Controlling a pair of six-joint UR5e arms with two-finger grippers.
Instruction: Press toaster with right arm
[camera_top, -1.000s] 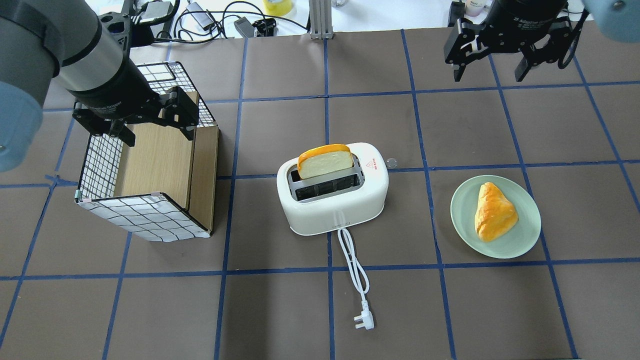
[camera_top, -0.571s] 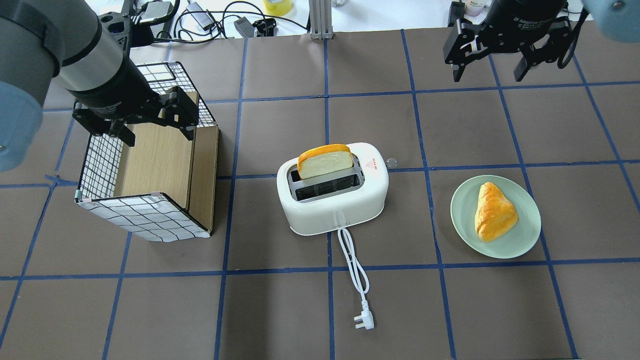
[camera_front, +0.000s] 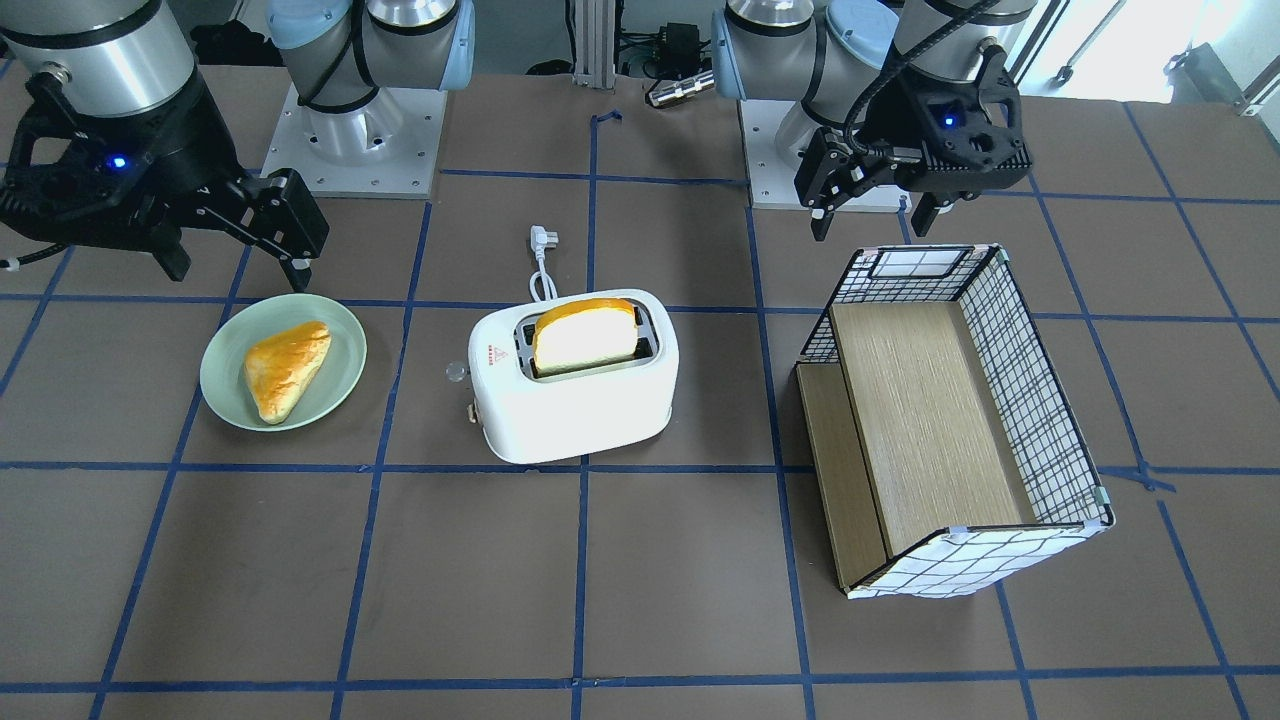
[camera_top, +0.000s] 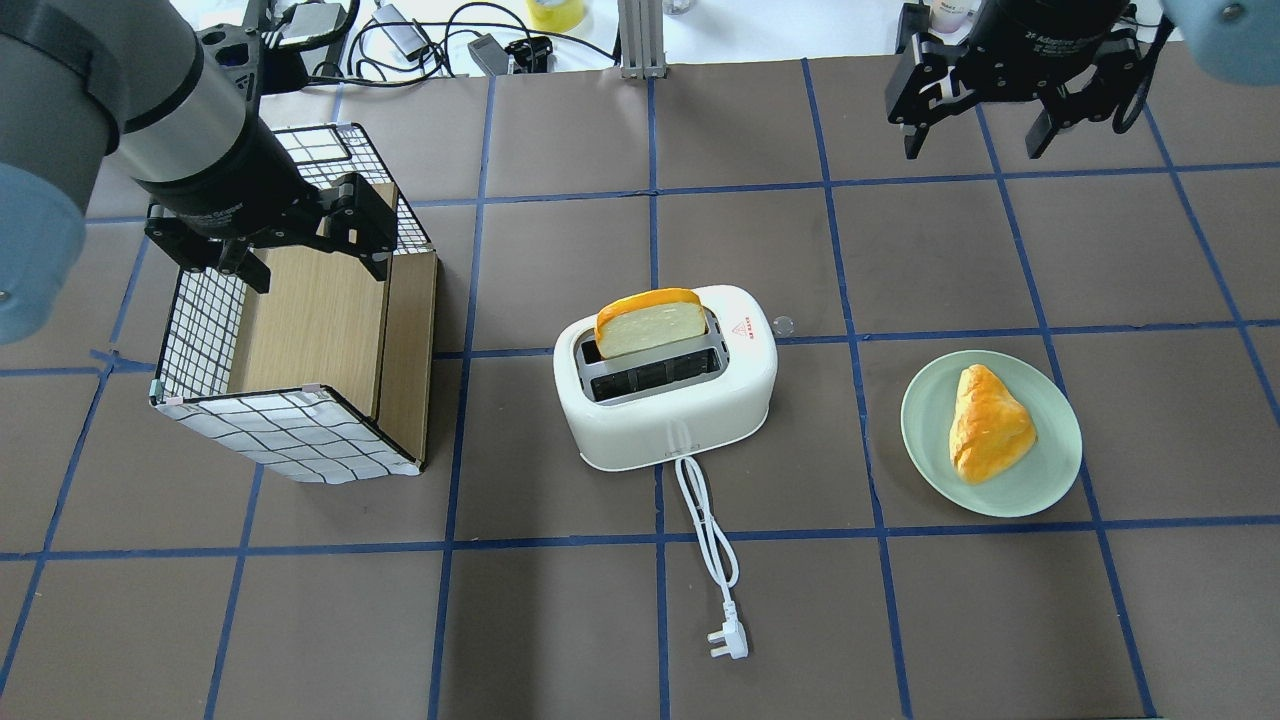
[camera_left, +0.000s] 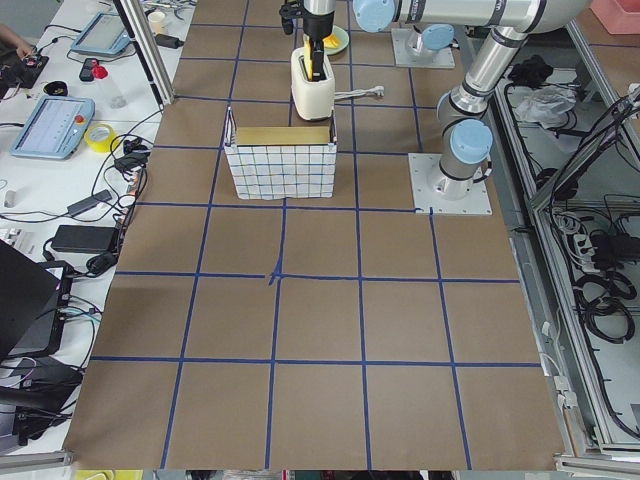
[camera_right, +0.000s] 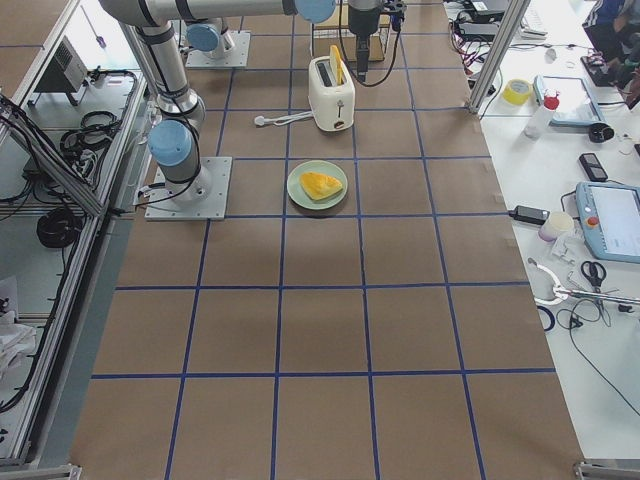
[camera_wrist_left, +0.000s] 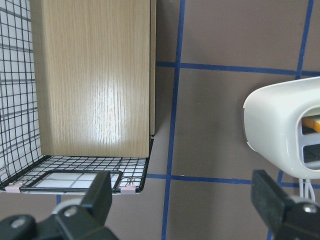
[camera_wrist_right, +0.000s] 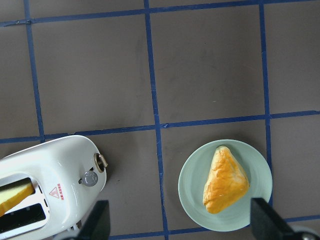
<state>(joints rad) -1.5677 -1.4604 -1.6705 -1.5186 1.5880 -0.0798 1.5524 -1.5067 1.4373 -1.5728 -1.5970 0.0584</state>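
Note:
The white toaster (camera_top: 665, 400) stands mid-table with a slice of bread (camera_top: 650, 322) sticking up from its slot. Its cord and plug (camera_top: 728, 640) trail toward the robot. Its clear knob (camera_top: 782, 324) and side lever (camera_wrist_right: 101, 161) face the right side. My right gripper (camera_top: 975, 150) is open and empty, high over the far right of the table, well away from the toaster. In the front view the right gripper (camera_front: 238, 275) hangs beyond the plate. My left gripper (camera_top: 315, 272) is open and empty above the basket. The toaster also shows in the right wrist view (camera_wrist_right: 50, 165).
A green plate (camera_top: 925, 440) with a golden pastry (camera_top: 988, 422) sits to the right of the toaster. A wire basket with a wooden shelf (camera_top: 300, 330) lies on its side to the left. Cables and small items line the table's far edge.
My right gripper has stayed in place. The left arm, toaster and bread have not moved.

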